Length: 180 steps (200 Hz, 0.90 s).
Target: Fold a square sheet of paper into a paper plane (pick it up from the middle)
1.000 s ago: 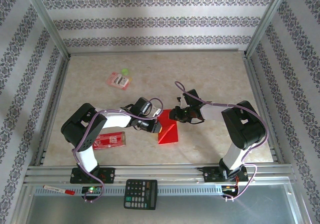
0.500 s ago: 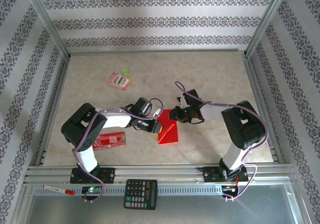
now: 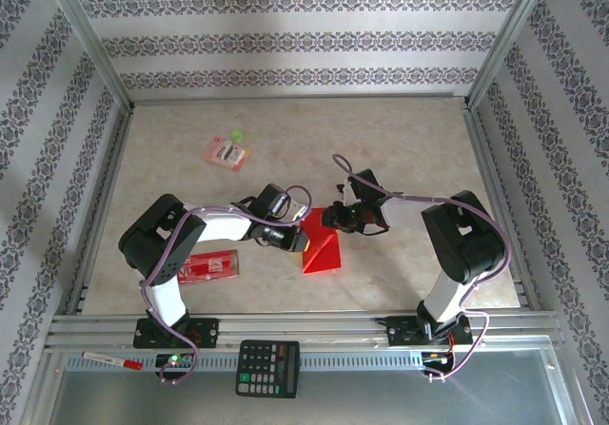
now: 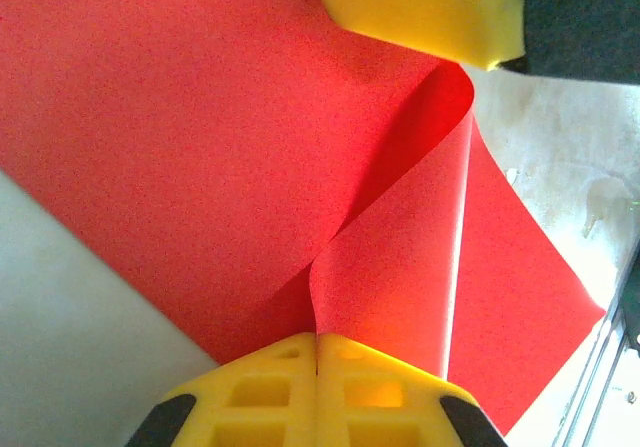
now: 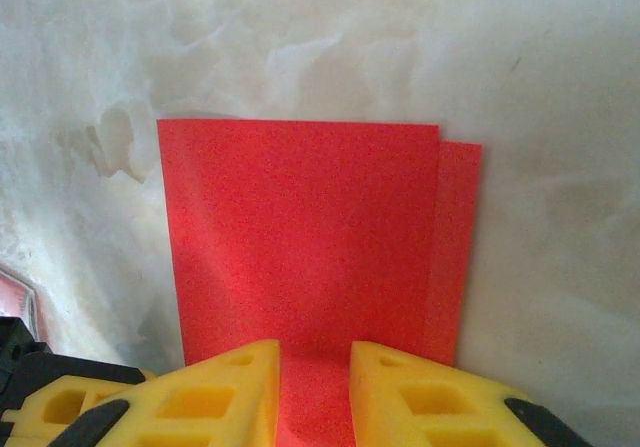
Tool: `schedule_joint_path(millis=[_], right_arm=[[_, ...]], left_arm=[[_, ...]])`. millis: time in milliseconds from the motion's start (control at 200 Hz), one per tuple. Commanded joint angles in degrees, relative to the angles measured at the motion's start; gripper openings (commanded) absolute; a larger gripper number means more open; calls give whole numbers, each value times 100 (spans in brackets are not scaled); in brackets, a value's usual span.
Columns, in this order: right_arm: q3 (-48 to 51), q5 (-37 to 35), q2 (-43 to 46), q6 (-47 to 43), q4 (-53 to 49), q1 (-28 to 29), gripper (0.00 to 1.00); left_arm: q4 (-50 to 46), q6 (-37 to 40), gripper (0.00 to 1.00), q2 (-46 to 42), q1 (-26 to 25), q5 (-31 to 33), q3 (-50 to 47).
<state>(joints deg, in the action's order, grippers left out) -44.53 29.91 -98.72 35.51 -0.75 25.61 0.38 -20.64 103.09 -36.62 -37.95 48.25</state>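
The far half of the counter (image 3: pixel 409 130) lies open, save a pink packet (image 3: pixel 226 151) at far left. Mid-counter, the left pincer (image 3: pixel 304 241) and right pincer (image 3: pixel 328 219) crowd the red sheet (image 3: pixel 322 254) from either side. A red packet (image 3: pixel 209 266) blocks the near left.

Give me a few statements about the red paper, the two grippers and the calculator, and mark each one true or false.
1. The left gripper is shut on the square sheet of paper. True.
2. The sheet lies flat and unfolded. False: it is folded over, and one flap curls up.
3. The right gripper has its fingers apart. True.
4. The calculator lies right beside the sheet. False: it sits on the front ledge, nearer than the arm bases.
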Motion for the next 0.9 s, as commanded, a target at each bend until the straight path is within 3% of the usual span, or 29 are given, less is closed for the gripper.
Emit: schedule_joint_path(millis=[0, 260, 445, 704, 894], right_arm=[[11, -56, -40, -231, -560, -78, 30], [-238, 26, 689, -492, -1176, -223, 34], [277, 93, 1432, 4, -1048, 36, 34], [1434, 24, 2157, 1711, 465, 1019, 23], [1755, -338, 2060, 2285, 1280, 1638, 17]], left_arm=[[-422, 81, 0, 174, 73, 353, -41], [-521, 124, 0, 280, 72, 468, -34], [-479, 37, 0, 343, 76, 496, -54], [-500, -60, 0, 467, 73, 582, -69], [-539, -78, 0, 502, 68, 607, -61]])
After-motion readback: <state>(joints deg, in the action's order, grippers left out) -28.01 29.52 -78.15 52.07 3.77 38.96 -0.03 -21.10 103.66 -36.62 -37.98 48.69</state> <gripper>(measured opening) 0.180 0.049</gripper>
